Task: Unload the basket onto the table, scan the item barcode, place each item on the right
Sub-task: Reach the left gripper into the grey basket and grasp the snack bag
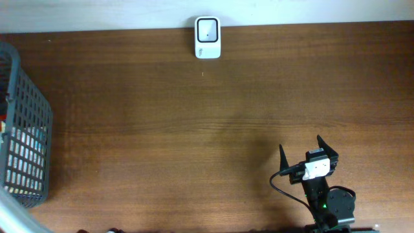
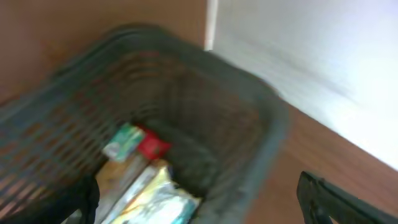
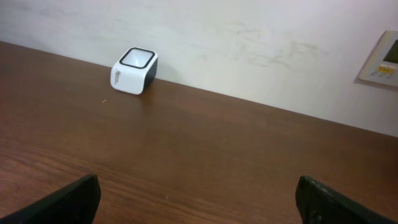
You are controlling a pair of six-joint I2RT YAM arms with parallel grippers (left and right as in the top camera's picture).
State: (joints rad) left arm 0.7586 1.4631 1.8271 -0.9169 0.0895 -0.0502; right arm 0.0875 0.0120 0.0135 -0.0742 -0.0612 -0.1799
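The scanner (image 1: 207, 37), a small white box with a dark window, stands at the table's far edge; it also appears in the right wrist view (image 3: 134, 70). The items lie in a grey mesh basket (image 1: 29, 103) at the table's left end. The blurred left wrist view looks down into the basket (image 2: 261, 143) at a green-white packet (image 2: 123, 140), a red one (image 2: 152, 146) and a yellow-white one (image 2: 155, 196). No barcode shows. My left gripper (image 2: 199, 208) hangs open above them, holding nothing. My right gripper (image 1: 301, 145) stands open over bare table at the front right (image 3: 199, 202).
The brown wooden table (image 1: 194, 129) runs from the basket to the right arm's base (image 1: 333, 204). A pale wall rises behind the scanner. A wall panel (image 3: 382, 59) hangs at the far right. A pale strip of the left arm (image 1: 16, 217) crosses the front left corner.
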